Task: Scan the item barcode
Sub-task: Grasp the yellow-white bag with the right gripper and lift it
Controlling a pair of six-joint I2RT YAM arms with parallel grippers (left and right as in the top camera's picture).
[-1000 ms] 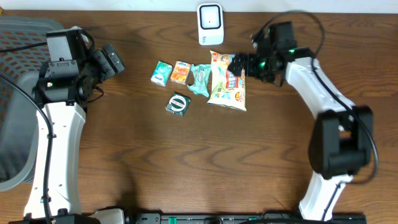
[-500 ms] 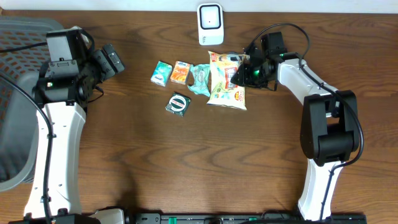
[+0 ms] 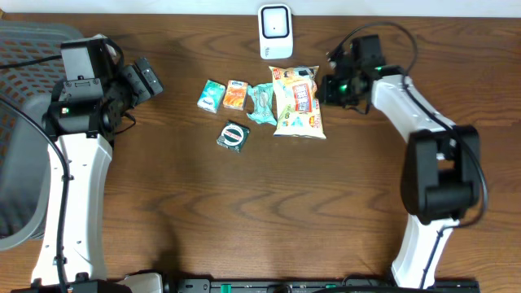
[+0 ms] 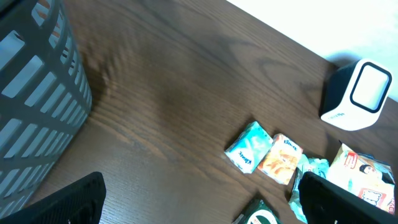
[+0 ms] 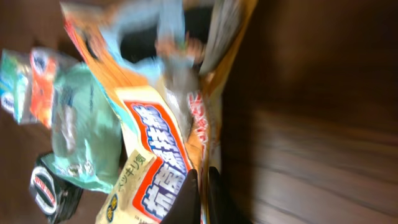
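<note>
Left gripper (image 4: 199, 190): jaws wide apart, one dark finger at each lower corner, wood table (image 4: 161, 106) showing between them. Grey slatted basket (image 4: 31, 106) lies off the left finger's side. Far ahead, to the right: white scanner (image 4: 357, 96) (upright). Nearer, just ahead of the right finger: teal tissue pack (image 4: 249, 147) touching orange pack (image 4: 280, 160). Green packet (image 4: 314, 167) and snack bag (image 4: 360, 180) are partly hidden by that finger. Dark square packet (image 4: 258, 216) is cut off beside it.

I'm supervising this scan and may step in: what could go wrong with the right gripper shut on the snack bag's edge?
The right gripper pinches only the thin edge of the snack bag, so it may slip on lifting. The bag lies against the teal packet and could drag it. No barcode shows, so the scanner may miss it.
</note>
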